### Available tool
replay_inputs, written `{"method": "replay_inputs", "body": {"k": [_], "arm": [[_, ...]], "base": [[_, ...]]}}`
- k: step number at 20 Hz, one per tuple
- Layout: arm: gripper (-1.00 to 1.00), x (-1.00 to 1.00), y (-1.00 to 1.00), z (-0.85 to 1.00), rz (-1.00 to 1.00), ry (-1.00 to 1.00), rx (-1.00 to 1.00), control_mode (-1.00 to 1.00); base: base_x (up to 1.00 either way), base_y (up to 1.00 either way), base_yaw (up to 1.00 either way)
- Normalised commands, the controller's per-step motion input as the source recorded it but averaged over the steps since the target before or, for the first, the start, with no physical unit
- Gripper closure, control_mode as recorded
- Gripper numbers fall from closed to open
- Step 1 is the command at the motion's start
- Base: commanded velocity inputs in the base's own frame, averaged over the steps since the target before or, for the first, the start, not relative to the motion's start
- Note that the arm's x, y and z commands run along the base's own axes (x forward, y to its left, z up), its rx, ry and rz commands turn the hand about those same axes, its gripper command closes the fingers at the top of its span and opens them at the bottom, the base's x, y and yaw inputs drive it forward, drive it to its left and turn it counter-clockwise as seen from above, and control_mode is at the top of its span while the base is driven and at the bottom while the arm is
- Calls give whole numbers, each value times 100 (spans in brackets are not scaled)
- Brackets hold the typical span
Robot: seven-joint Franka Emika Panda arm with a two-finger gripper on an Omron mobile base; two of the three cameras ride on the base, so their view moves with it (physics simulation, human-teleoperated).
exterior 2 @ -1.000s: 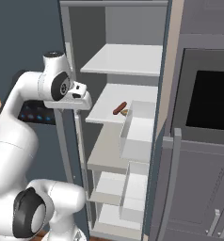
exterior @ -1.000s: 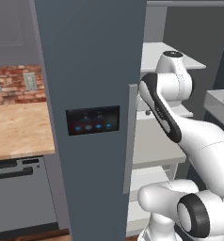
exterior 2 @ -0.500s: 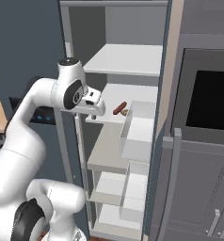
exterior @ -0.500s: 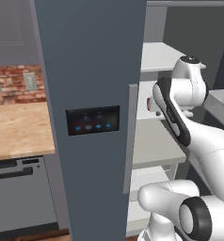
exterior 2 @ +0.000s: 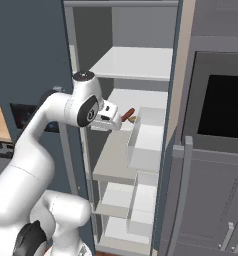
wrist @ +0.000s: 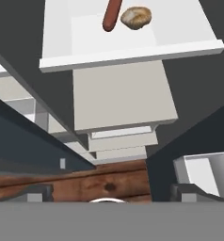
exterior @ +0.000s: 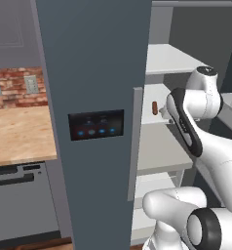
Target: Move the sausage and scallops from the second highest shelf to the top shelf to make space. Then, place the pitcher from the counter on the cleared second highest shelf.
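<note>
— Reddish-brown, that link on the second highest shelf [wrist: 132,37]: is it the sausage [wrist: 112,15]?
— Yes. In the hand view it lies on the pale shelf board, with the tan scallops [wrist: 136,17] just beside it, apart from it by a narrow gap. The right base view shows the sausage [exterior 2: 128,114] on the same board, peeking out past the hand.
— And where are the fingers [wrist: 34,193]?
— Spread wide, with nothing between them. The two dark tips stand at the bottom corners of the hand view, while sausage and scallops lie at the far top of that view, well apart from the tips.
— So no contact with either thing?
— None. In the right base view the gripper [exterior 2: 116,119] hangs in front of the shelf's edge, near the sausage but short of it.
— What about the top shelf [exterior 2: 136,64]?
— It sits one board above, flat and pale grey, inside the dark grey fridge [exterior: 96,73].
— Anything else in sight?
— The wooden counter [exterior: 18,134] shows at the left of the left base view, backed by the brick wall [exterior: 13,85]
</note>
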Motion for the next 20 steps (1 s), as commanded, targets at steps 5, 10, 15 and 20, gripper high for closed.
{"method": "replay_inputs", "body": {"k": [5, 10, 15, 20], "arm": [[-100, 8, -11, -17, -2, -10, 0, -100], [-100, 7, -9, -8, -1, -12, 0, -100], [-100, 7, -1, 0, 0, -15, 0, -100], [-100, 19, 0, 0, 0, -11, 0, -100]], "base": [[0, 0, 0], [0, 0, 0], [0, 0, 0], [0, 0, 0]]}}
